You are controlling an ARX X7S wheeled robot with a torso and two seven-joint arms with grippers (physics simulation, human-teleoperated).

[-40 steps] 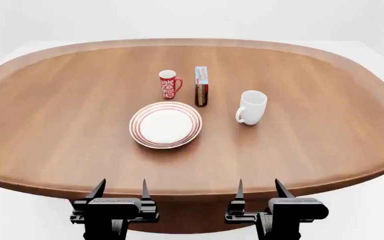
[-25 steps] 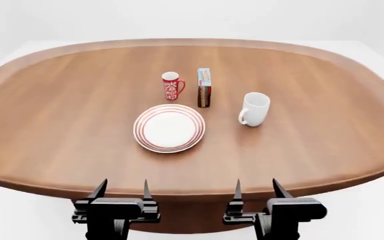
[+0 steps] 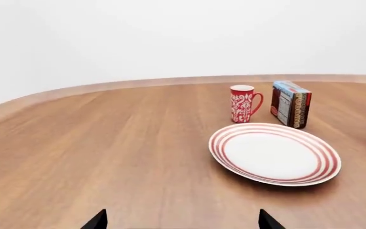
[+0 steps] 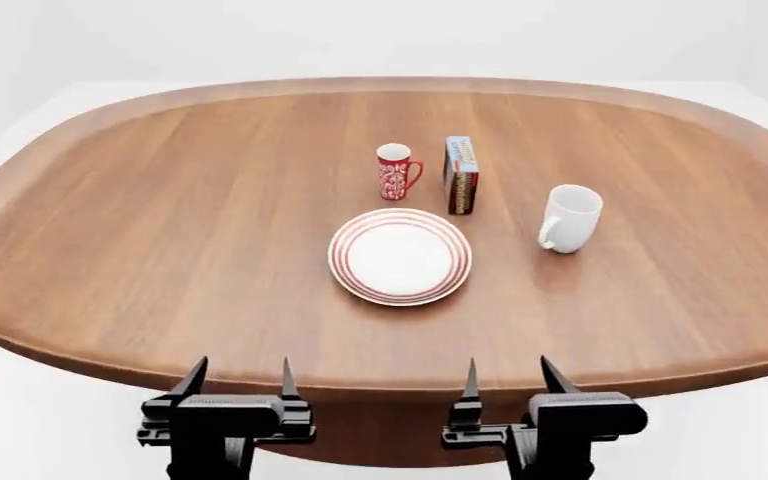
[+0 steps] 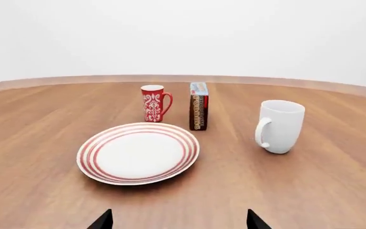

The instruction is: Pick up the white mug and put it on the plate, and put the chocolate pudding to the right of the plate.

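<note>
White walls and floor surround a large oval wooden surface (image 4: pixel 157 230) that fills most of the head view. At the near edge, both arms hang below the rim. The left gripper (image 4: pixel 240 378) sits low at the left with its jaws spread wide and nothing between them; only the two dark fingertips (image 3: pixel 97 220) show in the left wrist view.

Moving right across the surface, the plate (image 4: pixel 400 256) lies flat near the middle, its red rings facing up and its centre bare. Behind it stands the red mug (image 4: pixel 394 171), upright, handle turned to the right. Just beside that mug, further right, the chocolate pudding (image 4: pixel 460 175) stands upright on its narrow end, close behind the plate's far-right rim but apart from it. The right wrist view shows its brown side (image 5: pixel 199 112) facing the camera.

Further right again, the white mug (image 4: pixel 571 218) stands upright on the surface, well apart from the plate, with its handle pointing left toward the plate.

Below it at the near edge, the right gripper (image 4: pixel 507 375) also has its jaws wide apart and holds nothing.
</note>
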